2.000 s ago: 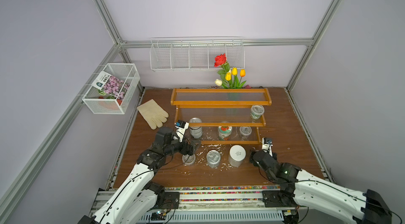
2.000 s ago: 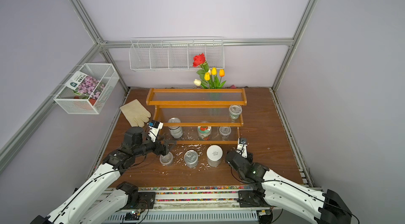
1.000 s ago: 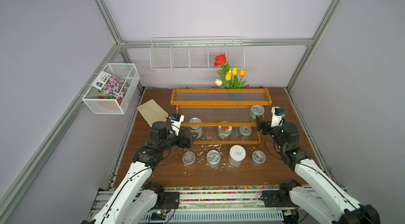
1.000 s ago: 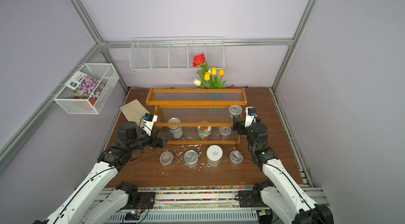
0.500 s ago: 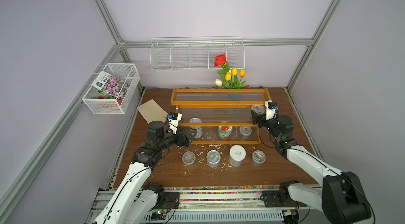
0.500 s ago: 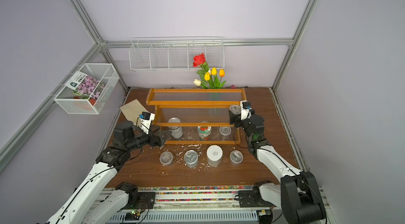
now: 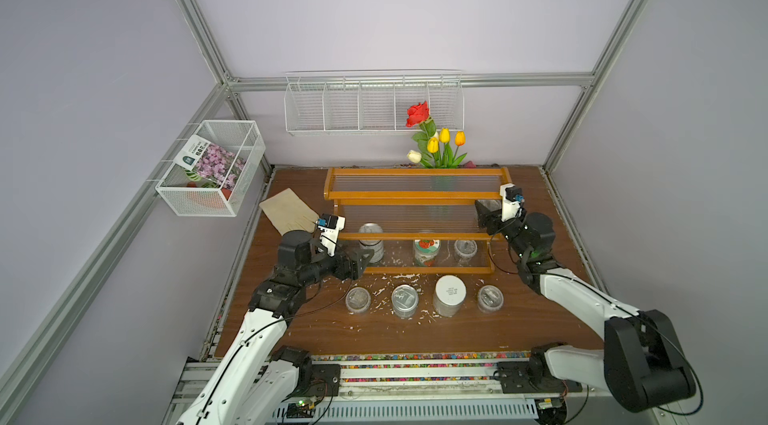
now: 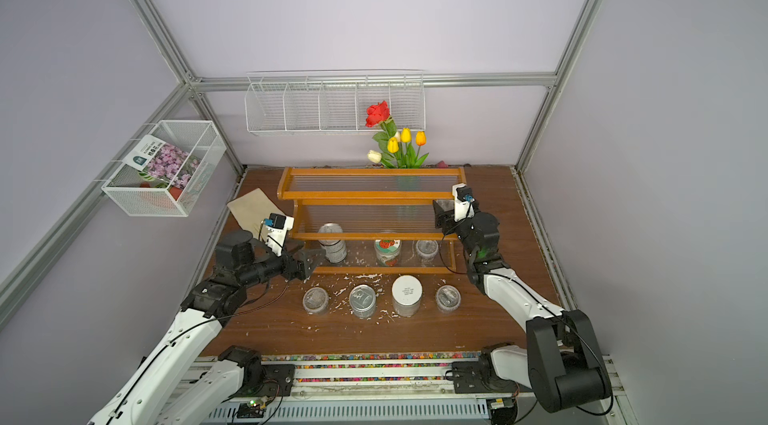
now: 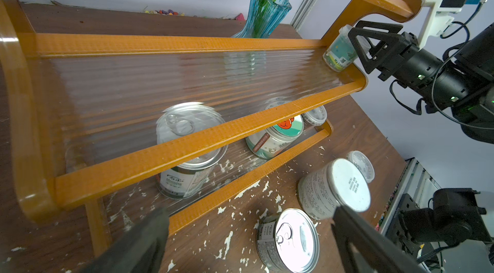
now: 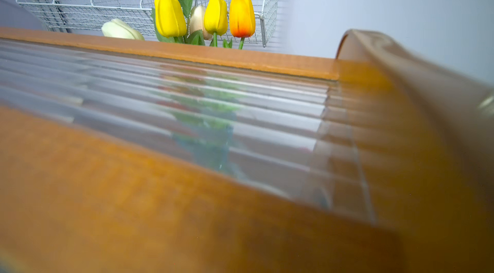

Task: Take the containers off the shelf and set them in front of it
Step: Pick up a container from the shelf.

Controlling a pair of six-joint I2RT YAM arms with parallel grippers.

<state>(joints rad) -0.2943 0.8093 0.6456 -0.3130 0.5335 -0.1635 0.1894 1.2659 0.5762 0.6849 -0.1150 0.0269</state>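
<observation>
The wooden shelf holds a silver tin, a red-fruit-lid jar and a clear cup on its bottom tier. Another clear cup stands at the right end of the middle tier. My right gripper is open with a jaw on either side of that cup; contact is unclear. In front of the shelf stand a clear cup, a tin, a white-lidded jar and a second clear cup. My left gripper is open and empty by the shelf's lower left end.
A beige glove lies left of the shelf. A vase of flowers stands behind it, under a white wire wall rack. A mesh basket hangs on the left wall. White flakes litter the wooden floor.
My right arm left the cup it set down in front, swung up to the middle tier's right end, and its jaws are narrowing around the cup there. My left gripper rose a little by the shelf's left end.
</observation>
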